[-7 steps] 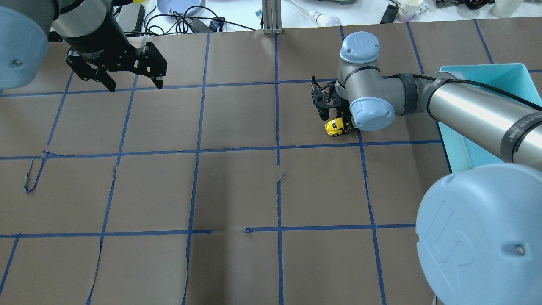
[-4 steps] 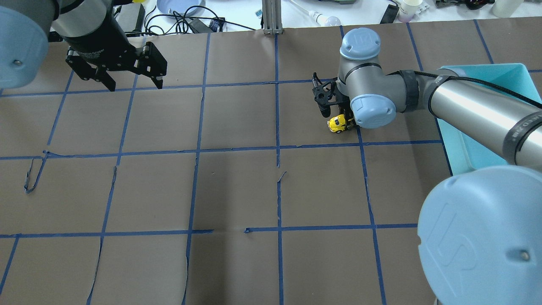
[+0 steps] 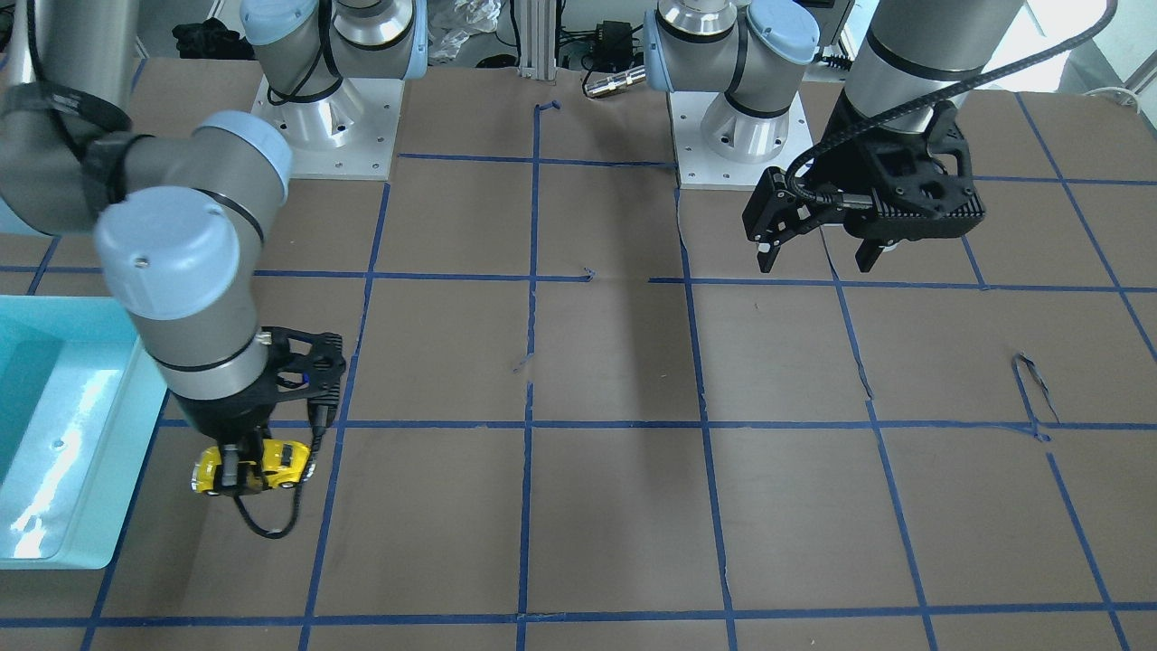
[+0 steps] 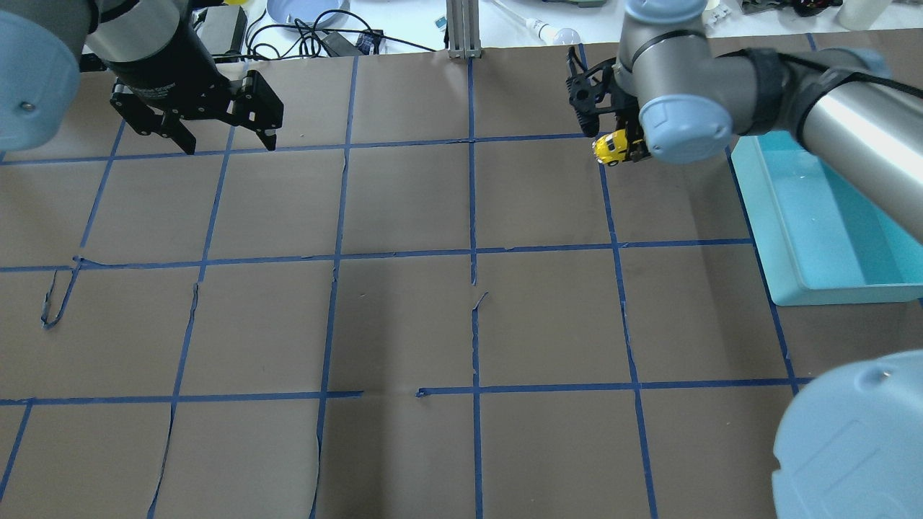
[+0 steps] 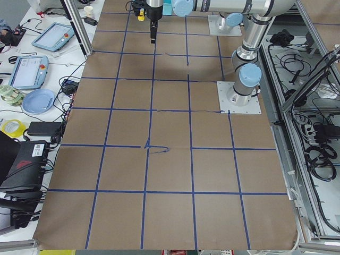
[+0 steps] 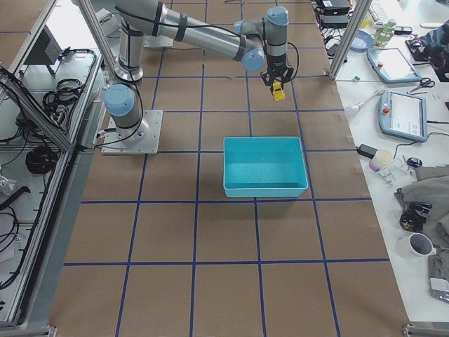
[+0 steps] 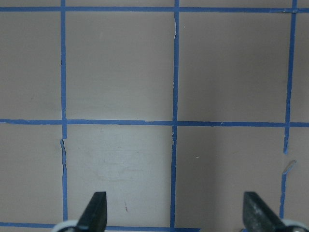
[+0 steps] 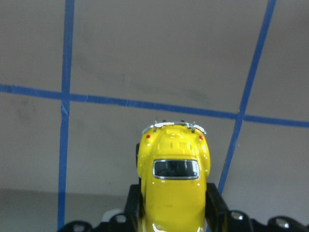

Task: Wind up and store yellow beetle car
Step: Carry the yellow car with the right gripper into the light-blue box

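Clamping tiny glossy yellow beetle car [image 8: 174, 169] in jaws of right gripper [image 3: 240, 470] near teal plastic bin [image 6: 265, 189]; holding jaws of left gripper [image 3: 816, 259] wide apart.

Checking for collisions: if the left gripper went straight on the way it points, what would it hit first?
Probably the paper-covered table; the left gripper points down at it, nothing between.

Bright, even light falls from overhead, so the shadows on the brown table [image 4: 404, 324] stay soft and faint. The teal bin [image 3: 45, 553] glares white on its floor. In my right wrist view the yellow beetle car [image 8: 174, 193] looks sharp and glossy.
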Tool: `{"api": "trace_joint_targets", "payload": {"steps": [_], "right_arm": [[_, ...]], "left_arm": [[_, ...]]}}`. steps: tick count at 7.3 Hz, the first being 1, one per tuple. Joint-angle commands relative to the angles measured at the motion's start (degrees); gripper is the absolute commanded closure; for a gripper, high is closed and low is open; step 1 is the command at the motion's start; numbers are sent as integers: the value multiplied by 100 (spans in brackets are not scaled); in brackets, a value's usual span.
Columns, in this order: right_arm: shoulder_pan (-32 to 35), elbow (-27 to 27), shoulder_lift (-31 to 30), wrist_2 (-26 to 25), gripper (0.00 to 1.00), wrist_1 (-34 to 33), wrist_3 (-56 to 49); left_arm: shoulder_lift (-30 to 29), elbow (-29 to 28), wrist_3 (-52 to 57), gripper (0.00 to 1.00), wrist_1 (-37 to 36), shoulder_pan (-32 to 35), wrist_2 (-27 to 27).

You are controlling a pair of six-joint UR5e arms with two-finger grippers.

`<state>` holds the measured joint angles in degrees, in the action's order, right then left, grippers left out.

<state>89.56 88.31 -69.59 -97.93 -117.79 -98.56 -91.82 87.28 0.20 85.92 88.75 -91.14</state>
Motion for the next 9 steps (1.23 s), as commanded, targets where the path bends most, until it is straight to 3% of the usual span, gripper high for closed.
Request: {"api": "trace_joint_targets", "payload": {"steps": [1, 3, 5, 9], "right_arm": [[-743, -463, -448, 10, 100, 1097, -5], [-1718, -394, -476, 63, 100, 1449, -171], [-2335, -288, -398, 72, 100, 1426, -1002], [-2671, 343, 305, 81, 100, 522, -1455]], "left_arm": [[-3, 0, 6, 0, -13, 2, 0], [-3, 0, -37, 0, -31, 10, 0], [-3, -9, -29, 0, -31, 10, 0], [-11, -18, -38, 0, -31, 10, 0]]}}
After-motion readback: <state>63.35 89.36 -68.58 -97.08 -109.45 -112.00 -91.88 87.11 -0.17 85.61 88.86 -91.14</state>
